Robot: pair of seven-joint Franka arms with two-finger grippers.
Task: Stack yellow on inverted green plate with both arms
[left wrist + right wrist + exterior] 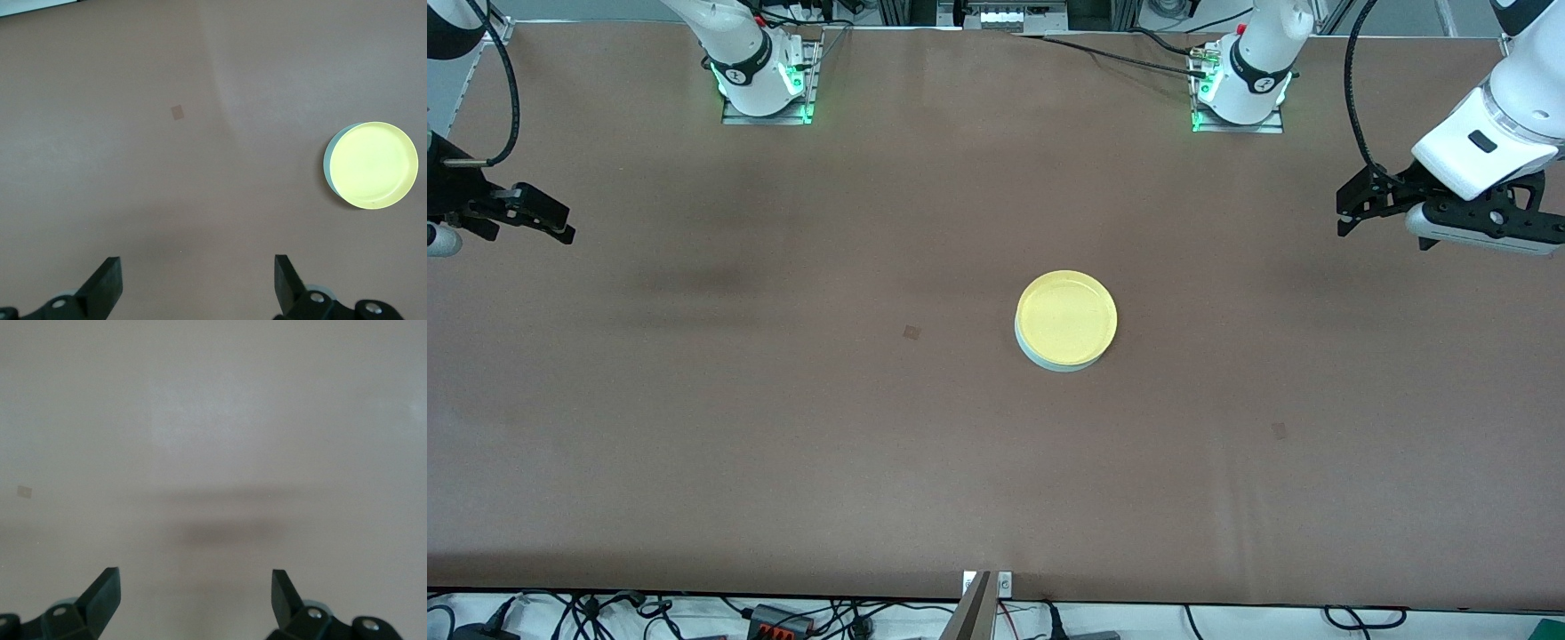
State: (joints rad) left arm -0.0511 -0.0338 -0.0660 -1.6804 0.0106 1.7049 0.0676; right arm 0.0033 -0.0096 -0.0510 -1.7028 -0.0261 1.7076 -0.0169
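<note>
Two plates sit stacked near the middle of the tabletop (783, 427): the yellow plate (1066, 318) rests on the green plate (1040, 357), of which only a thin pale edge shows on the side toward the front camera. The stack appears slightly off-centre but seated.

Taking the front view from its left: the right gripper (551, 222) hangs over the tabletop's edge at the right arm's end, well apart from the stack. Its wrist view shows the jaws spread wide with nothing between them, and only bare tabletop below.

At the view's right, the left gripper (1352, 209) hangs over the left arm's end of the tabletop, likewise clear of the plates. Its jaws are spread and empty. The stack (370, 165) shows in its wrist view, so this arm looks the nearer of the two.

Judgement: stacking appears complete; both arms wait. Nothing stands between either gripper and the plates. Two small marks on the tabletop are no obstruction.
</note>
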